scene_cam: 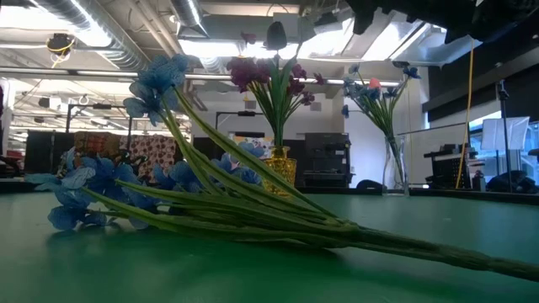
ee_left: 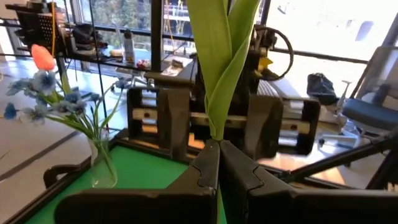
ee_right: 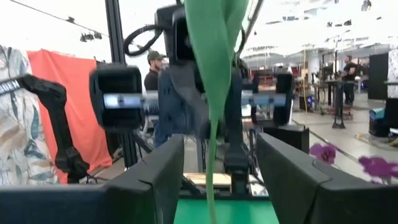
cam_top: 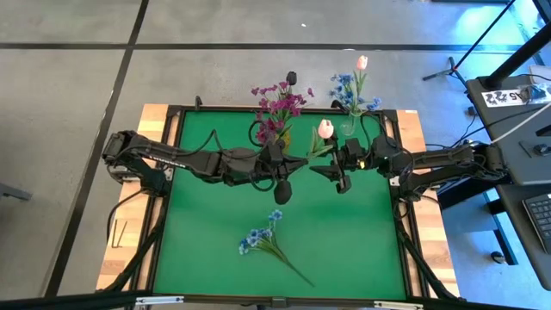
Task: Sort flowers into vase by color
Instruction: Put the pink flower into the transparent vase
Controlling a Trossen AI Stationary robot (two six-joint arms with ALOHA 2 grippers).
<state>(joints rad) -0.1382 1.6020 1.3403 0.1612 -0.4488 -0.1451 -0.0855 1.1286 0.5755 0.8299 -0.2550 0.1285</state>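
Observation:
My left gripper (cam_top: 297, 162) (ee_left: 217, 167), above the mat's far middle, is shut on a pale white-pink tulip (cam_top: 325, 129). The tulip's green leaves (ee_left: 221, 62) rise above the fingers. My right gripper (cam_top: 327, 168) (ee_right: 211, 180) faces it, open. Its fingers stand on either side of the tulip's stem (ee_right: 210, 158) without touching it. A blue spray (cam_top: 265, 241) (scene_cam: 168, 185) lies flat on the mat nearer the near edge. The magenta sprays (cam_top: 277, 103) stand in a yellow vase (scene_cam: 282, 168). Blue sprays and another tulip (cam_top: 362, 62) stand in a glass vase (scene_cam: 394, 177) (ee_left: 102, 163). My left gripper pinches the tulip's stem just below the leaves (ee_left: 216, 134) between its two shut fingers, coming level from the table's left with the fingers across the stem. The tulip is lifted clear of the mat, roughly upright, its bloom leaning toward the far edge.
Both vases stand at the far edge of the green mat (cam_top: 215, 250), close behind the grippers. A raised dark frame (cam_top: 405, 241) borders the mat. Wooden table ends (cam_top: 116, 258) show on both sides. People and equipment show in the room beyond.

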